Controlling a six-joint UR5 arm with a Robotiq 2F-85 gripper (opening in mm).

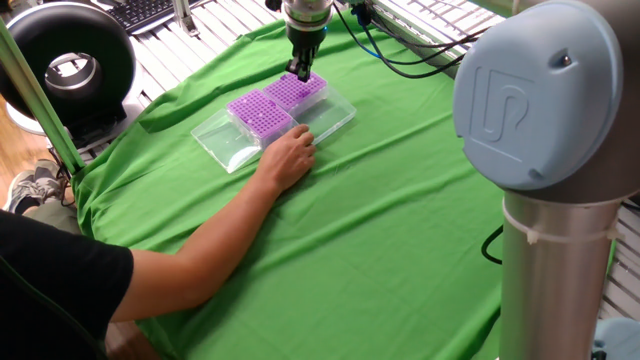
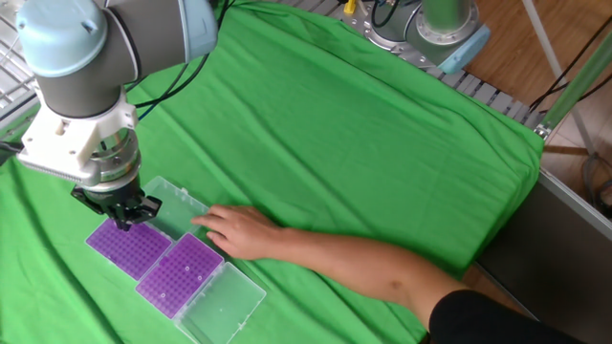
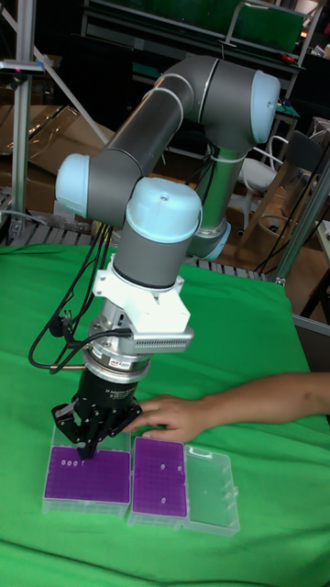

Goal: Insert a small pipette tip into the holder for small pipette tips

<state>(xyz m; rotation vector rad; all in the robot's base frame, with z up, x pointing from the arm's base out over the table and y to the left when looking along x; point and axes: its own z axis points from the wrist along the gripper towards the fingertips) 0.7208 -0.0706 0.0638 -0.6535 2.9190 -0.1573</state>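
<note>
Two square purple racks in clear boxes lie side by side on the green cloth. My gripper (image 3: 88, 449) points straight down, its fingertips just above or touching the left holder for small pipette tips (image 3: 89, 475). That holder is the far rack (image 1: 297, 88) in one fixed view and the left rack (image 2: 127, 248) in the other, under the gripper (image 1: 300, 72) (image 2: 122, 222). The fingers look pinched together. A small pipette tip between them is too small to make out. The second rack (image 3: 159, 477) (image 1: 260, 115) (image 2: 179, 274) sits beside it.
A person's hand (image 1: 290, 155) (image 2: 234, 229) (image 3: 174, 417) rests on the cloth, touching the boxes' edge, with the forearm stretched across the table. Open clear lids (image 1: 228, 143) (image 2: 222, 301) (image 3: 211, 491) lie flat beside the racks. A large robot joint (image 1: 545, 100) fills the foreground.
</note>
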